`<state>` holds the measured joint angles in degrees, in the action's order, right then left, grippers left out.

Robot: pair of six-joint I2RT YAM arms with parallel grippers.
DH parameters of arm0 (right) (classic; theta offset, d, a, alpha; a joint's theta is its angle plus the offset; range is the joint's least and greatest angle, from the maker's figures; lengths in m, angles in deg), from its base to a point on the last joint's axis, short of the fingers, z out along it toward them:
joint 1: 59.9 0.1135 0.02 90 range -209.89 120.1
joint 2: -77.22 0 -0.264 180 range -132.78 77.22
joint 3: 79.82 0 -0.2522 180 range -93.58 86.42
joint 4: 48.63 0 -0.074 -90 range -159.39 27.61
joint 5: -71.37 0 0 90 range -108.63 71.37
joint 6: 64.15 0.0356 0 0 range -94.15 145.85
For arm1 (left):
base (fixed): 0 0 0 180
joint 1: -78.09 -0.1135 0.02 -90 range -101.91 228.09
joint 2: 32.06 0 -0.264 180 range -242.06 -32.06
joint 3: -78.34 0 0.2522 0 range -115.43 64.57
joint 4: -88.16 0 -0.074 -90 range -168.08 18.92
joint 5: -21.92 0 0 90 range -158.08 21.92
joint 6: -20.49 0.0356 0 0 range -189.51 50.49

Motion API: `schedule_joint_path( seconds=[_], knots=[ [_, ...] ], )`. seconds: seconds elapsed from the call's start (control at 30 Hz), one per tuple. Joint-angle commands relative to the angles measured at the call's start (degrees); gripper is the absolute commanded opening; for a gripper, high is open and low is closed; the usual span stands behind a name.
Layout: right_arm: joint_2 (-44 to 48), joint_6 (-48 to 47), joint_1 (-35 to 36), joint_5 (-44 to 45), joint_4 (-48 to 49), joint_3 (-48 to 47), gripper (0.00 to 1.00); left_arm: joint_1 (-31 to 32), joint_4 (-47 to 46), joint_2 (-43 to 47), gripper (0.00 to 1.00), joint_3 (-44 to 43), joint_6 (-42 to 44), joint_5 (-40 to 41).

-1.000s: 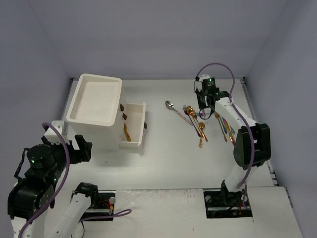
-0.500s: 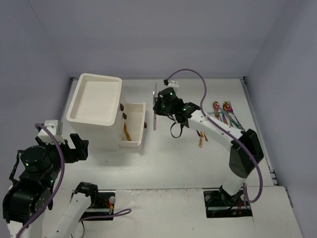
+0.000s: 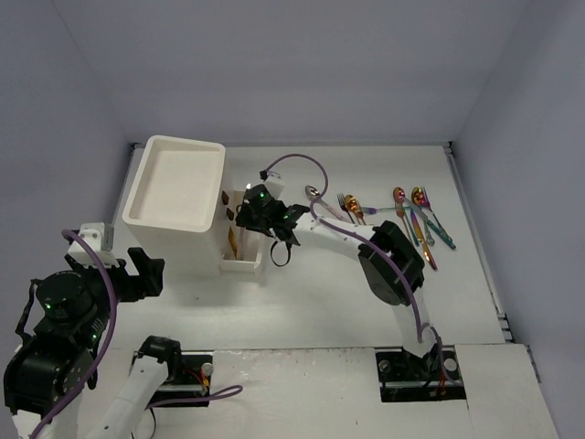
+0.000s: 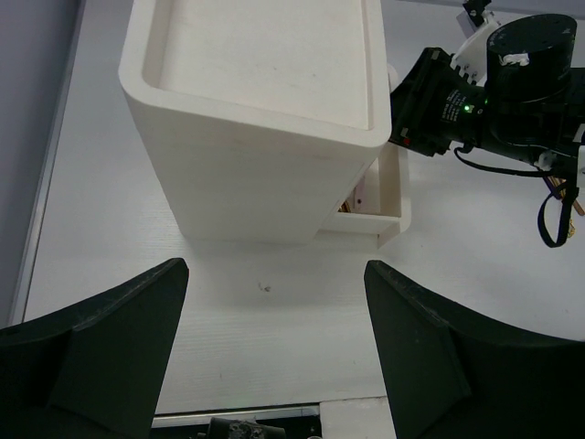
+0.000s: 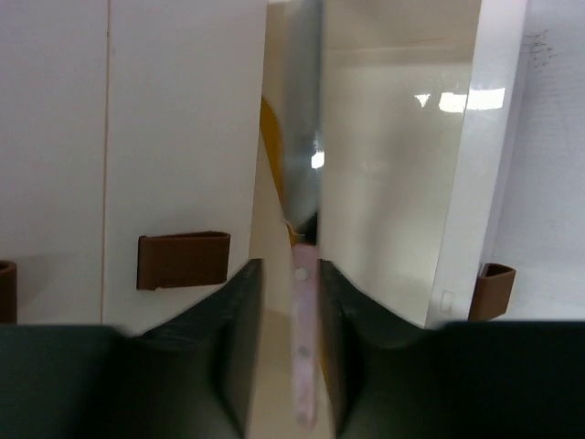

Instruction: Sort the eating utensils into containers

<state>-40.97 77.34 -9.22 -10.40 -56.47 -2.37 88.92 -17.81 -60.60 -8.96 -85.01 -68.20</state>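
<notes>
1. The knife [image 5: 302, 165] looks light, stiff and slick. Polished metal like this will probably pivot or slide between the pads if it is held off-centre. The handle is likely the best place to hold it, gripped across its narrow width near the blade root so the blade's weight cannot swing it.
2. It has a broad, mirror-bright silver blade and a slim, pale pinkish handle with small rivet-like dots. The blade reflects the white plastic around it.
3. The right gripper [image 5: 291, 274] is opening around the knife handle, with the blade pointing away from the wrist. The blade hangs over the open drawer [image 3: 262, 240], which is pulled out from the white box [image 3: 175, 187].
4. A gold piece [image 3: 235, 243] already lies in that drawer. A release here would likely land the knife beside it. Dropped from a height, it may bounce off the hard plastic.
5. The left gripper [image 4: 274, 366] is spread wide and empty, hanging over the tabletop [image 3: 311, 293] on the near side of the box.
6. Unsorted pieces lie on the tabletop well apart from the drawer, among them a silver spoon [image 3: 313, 192] and rainbow spoons [image 3: 399, 195].
</notes>
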Motion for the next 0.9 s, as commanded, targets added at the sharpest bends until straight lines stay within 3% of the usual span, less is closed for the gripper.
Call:
schedule_joint_path(
  seconds=[0.0, 0.17, 0.37, 0.53, 0.77, 0.87],
  knots=[
    [3.4, -2.0, -0.3, 2.8, 4.5, -2.8, 0.41, 0.3, -2.3, -1.3, 0.75, -1.6, -0.7, -2.1],
    [12.5, -10.5, -4.5, 2.1, 4.0, 4.1, 0.51, 0.3, -2.5, -2.3, 0.75, -2.0, 0.1, -3.1],
    [27.0, -17.0, -18.9, -0.8, 1.5, 19.5, 0.58, 0.3, -2.5, -4.1, 0.75, -2.8, 2.8, -6.8],
    [35.9, -26.8, -34.1, -2.0, -5.4, 25.8, 0.61, 0.3, -2.9, -4.8, 0.76, -2.6, 5.1, -7.5],
    [39.0, -35.5, -51.5, -2.5, -11.8, 28.6, 0.61, 0.3, -7.1, -3.5, 0.76, 0.3, 5.5, -11.7],
    [37.8, -37.6, -54.8, -2.6, -12.8, 29.4, 0.61, 0.3, -9.7, -1.9, 0.76, 2.9, 5.1, -14.5]
  ],
)
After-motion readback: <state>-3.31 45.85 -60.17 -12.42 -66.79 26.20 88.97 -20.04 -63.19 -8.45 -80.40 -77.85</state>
